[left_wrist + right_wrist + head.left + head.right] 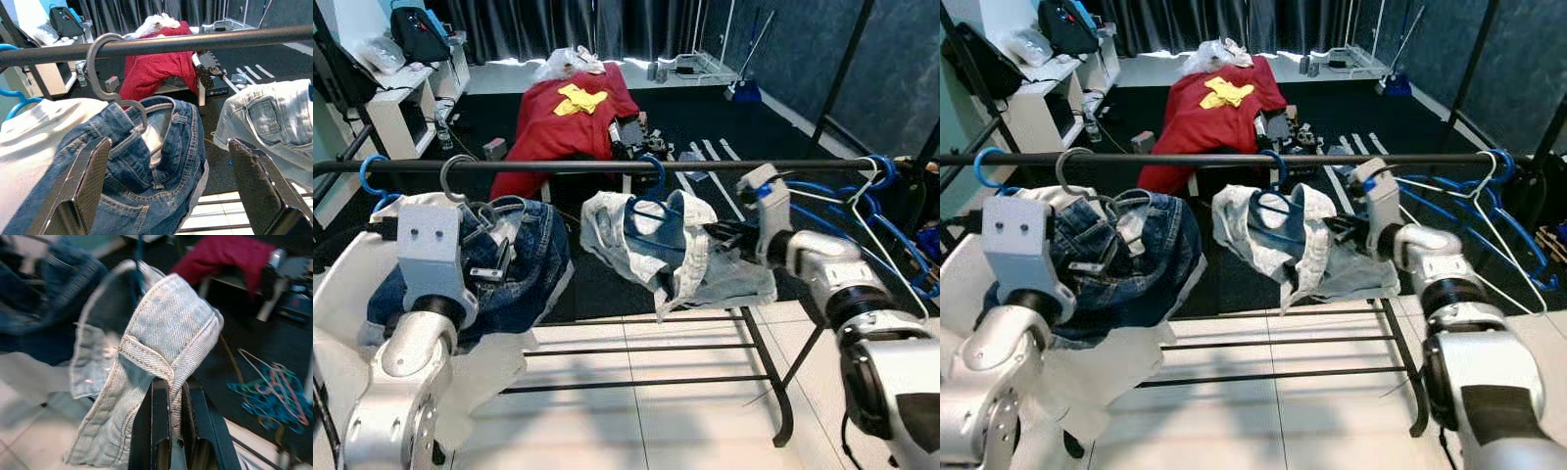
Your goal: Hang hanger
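Note:
A black rail (607, 166) crosses in front of me. A blue hanger (656, 176) hooked at its middle carries a light denim garment (675, 245). My right gripper (176, 396) is shut on a fold of that denim, reaching in from the right just below the rail. Left of it, a grey hanger hook (100, 63) holds dark blue jeans (524, 264) on the rail. My left gripper (171, 196) stands open just below the jeans' waistband, its fingers (83, 186) wide apart and touching nothing.
Several empty blue and white hangers (862, 196) crowd the rail's right end. A blue hook (372, 176) with a white garment (34, 137) hangs at the left. Rack crossbars (636, 348) run below. A red cloth heap (568, 117) and white shelf (401, 98) lie beyond.

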